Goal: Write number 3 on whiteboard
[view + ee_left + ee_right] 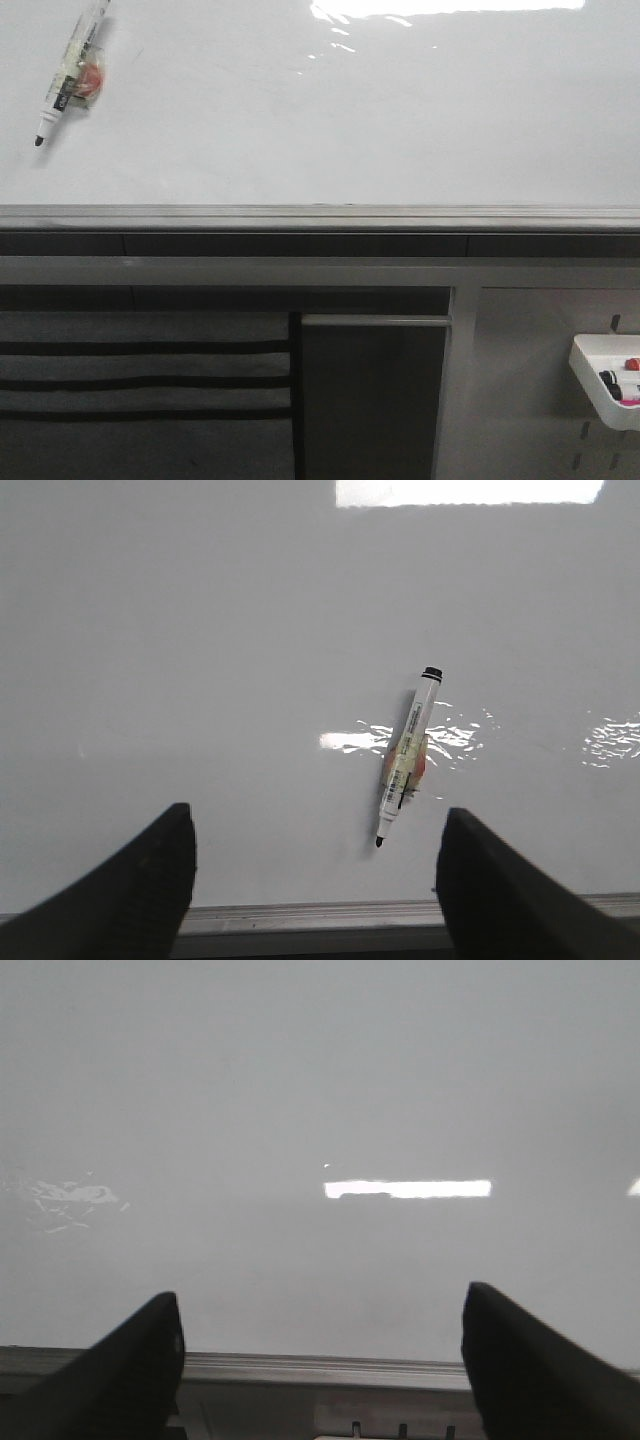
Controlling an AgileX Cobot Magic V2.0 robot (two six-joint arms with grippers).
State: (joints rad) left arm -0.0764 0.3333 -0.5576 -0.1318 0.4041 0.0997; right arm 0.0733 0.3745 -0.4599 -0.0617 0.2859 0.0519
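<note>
The whiteboard [330,120] is a glossy white surface with glare and a grey edge rail [320,214]. No number 3 shows on it. A white marker [70,75] with a black tip lies on the board at the far left, its tip pointing toward the rail, also in the left wrist view as the marker [405,755]. My left gripper [315,825] stands open over the board's near edge, the marker ahead and apart from its fingers. My right gripper [320,1310] is open over bare board near the rail, with nothing between its fingers. Neither gripper shows in the front view.
Below the rail is a grey frame with a dark cabinet panel [375,395] and striped slats [145,380]. A grey perforated panel at the lower right carries a white holder [608,378] with markers.
</note>
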